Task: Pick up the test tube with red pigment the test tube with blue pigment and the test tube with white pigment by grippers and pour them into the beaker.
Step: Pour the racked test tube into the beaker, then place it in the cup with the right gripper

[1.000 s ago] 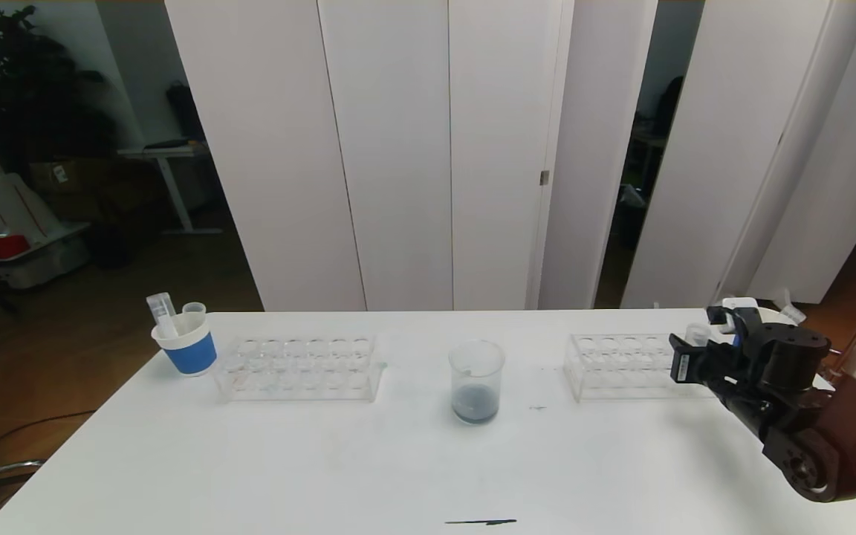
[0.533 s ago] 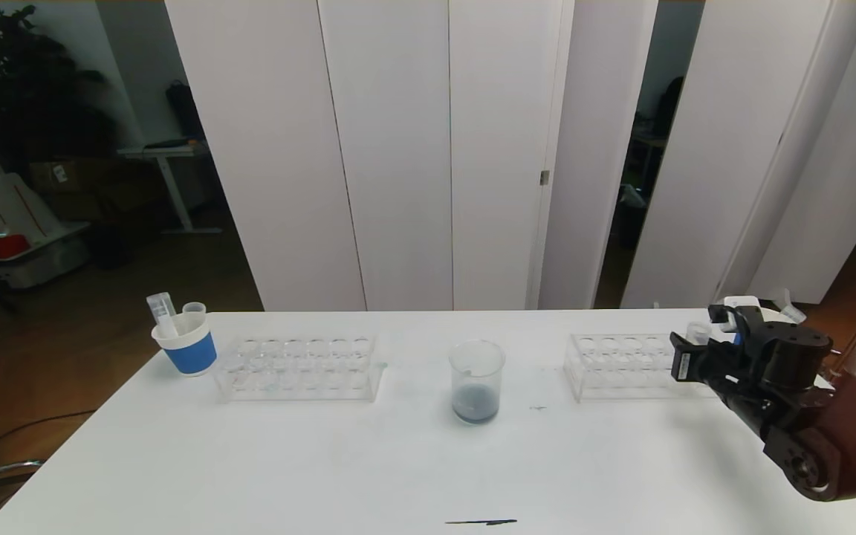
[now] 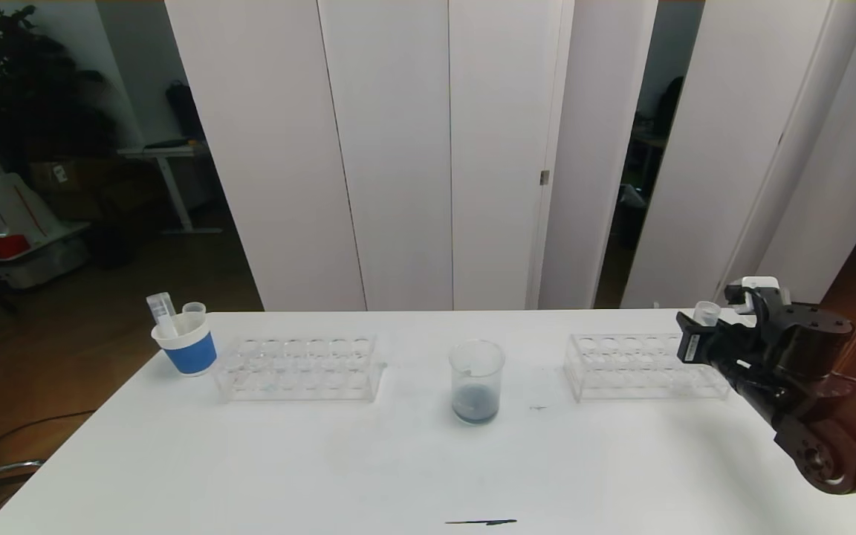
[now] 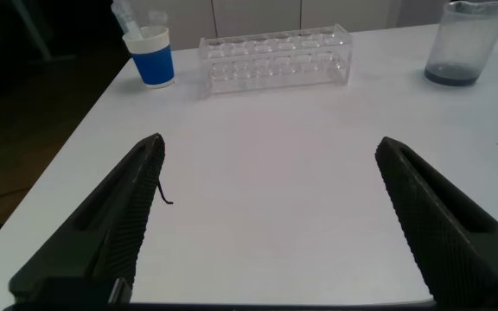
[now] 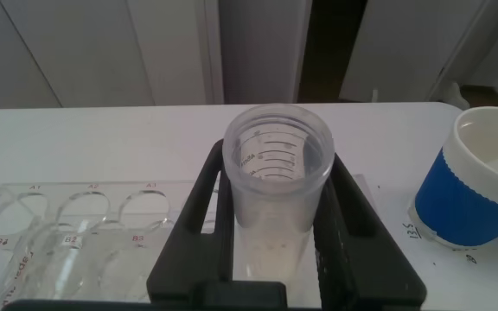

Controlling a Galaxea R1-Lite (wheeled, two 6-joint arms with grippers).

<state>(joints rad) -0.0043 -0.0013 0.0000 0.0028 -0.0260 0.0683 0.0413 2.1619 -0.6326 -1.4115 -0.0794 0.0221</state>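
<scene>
My right gripper [image 3: 710, 327] is shut on the test tube with white pigment [image 5: 277, 173], a clear graduated tube with a pale cream residue low inside. It holds the tube [image 3: 707, 312] upright above the far right end of the right rack [image 3: 636, 368]. The beaker [image 3: 477, 383] stands mid-table with dark grey-blue liquid at its bottom, well to the left of that gripper. My left gripper [image 4: 271, 147] hangs open over bare table with nothing between its fingers, and the beaker [image 4: 465, 43] lies far ahead of it. The red and blue pigment tubes are out of view.
A clear empty rack [image 3: 298, 368] sits left of the beaker. Beside it a blue-banded paper cup [image 3: 186, 345] holds two empty tubes. Another blue-banded cup [image 5: 474, 181] stands close beside the right gripper. A dark smear [image 3: 481, 522] marks the table's front edge.
The right gripper has risen with the white-pigment tube, lifting it higher above the right rack's end. The left gripper and everything on the table have stayed put.
</scene>
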